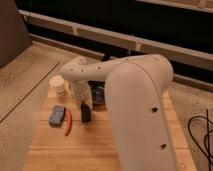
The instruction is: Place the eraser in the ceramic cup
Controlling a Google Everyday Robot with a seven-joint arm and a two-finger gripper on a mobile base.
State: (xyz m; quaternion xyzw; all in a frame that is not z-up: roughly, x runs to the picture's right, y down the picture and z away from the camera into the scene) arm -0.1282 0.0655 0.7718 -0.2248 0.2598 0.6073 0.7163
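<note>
The black end of my gripper hangs upright above the wooden table (75, 147). The gripper is at the end of the white arm's wrist (80, 90) and is shut. The cream-white ceramic cup (58, 85) stands upright at the table's back left corner, a short way left of and behind the gripper. Its opening is not covered.
A blue-grey block (57, 115) and a thin orange-red stick (68, 122) lie just left of the gripper. A dark bowl (99, 93) sits behind the gripper, partly hidden by the arm. The big white arm (140, 110) covers the table's right half. A black cable (202, 135) lies on the floor at right.
</note>
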